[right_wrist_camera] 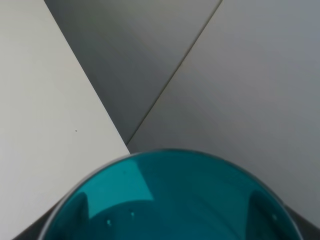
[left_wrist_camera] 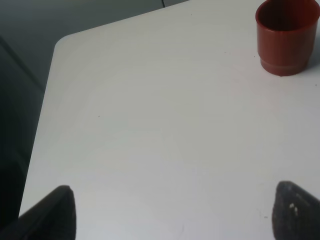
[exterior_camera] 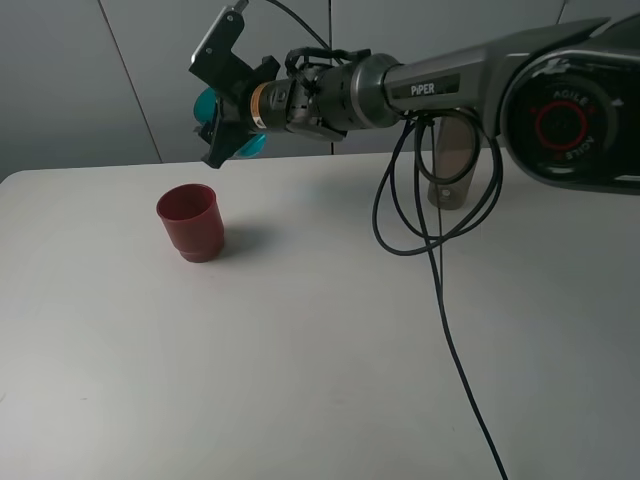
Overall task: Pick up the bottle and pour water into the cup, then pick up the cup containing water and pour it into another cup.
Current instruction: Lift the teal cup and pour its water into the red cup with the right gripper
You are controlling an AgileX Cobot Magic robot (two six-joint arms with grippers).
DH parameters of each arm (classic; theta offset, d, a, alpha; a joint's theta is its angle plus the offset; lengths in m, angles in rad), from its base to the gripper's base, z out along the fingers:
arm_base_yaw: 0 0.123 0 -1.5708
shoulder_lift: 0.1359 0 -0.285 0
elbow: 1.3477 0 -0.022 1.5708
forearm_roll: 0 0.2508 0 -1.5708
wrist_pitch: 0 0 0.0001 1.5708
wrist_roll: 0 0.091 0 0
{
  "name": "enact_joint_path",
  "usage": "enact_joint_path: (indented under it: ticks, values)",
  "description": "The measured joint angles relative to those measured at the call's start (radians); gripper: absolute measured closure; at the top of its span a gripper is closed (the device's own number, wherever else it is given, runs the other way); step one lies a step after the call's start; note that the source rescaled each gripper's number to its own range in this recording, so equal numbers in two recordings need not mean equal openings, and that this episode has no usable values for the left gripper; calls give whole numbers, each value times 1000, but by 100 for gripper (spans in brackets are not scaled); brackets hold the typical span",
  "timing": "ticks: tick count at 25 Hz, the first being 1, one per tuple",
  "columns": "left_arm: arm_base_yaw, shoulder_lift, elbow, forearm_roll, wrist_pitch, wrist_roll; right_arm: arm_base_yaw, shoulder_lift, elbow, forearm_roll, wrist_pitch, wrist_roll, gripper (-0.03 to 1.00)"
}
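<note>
Firmly, the right gripper [exterior_camera: 222, 112] has its jaws closed on the teal translucent tumbler [exterior_camera: 248, 146]. It holds the tumbler in the air, tipped well off upright. In the right wrist view the tumbler's blue-green curve [right_wrist_camera: 170, 200] fills the near part of the picture, with grey wall panels [right_wrist_camera: 240, 75] behind it. Whether any water is inside cannot be told.

Seen from the high camera, the tumbler hangs at about 1 o'clock from the dark red cup [exterior_camera: 190, 222], raised clear of it and not touching. That squat cup stands upright on the white table [exterior_camera: 300, 380], at roughly 10 o'clock from the table's middle.

The smoky grey-brown bottle [exterior_camera: 452, 165] stands upright toward 2 o'clock, partly hidden behind the right arm's black cables [exterior_camera: 440, 300].

The left gripper [left_wrist_camera: 175, 215] has its jaws wide apart with nothing between them. Its dark fingertips [left_wrist_camera: 295, 210] hover over bare tabletop, and the red cup [left_wrist_camera: 286, 37] is well away from them.
</note>
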Motion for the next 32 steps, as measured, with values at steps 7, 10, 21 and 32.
enact_joint_path:
  ticks: [7, 10, 21, 32]
  values:
    - [0, 0, 0, 0, 0, -2, 25, 0, 0, 0, 6, -123, 86]
    - [0, 0, 0, 0, 0, -2, 29, 0, 0, 0, 6, -177, 86]
    - [0, 0, 0, 0, 0, -2, 33, 0, 0, 0, 23, -453, 86]
    - [0, 0, 0, 0, 0, -2, 48, 0, 0, 2, 24, -616, 86]
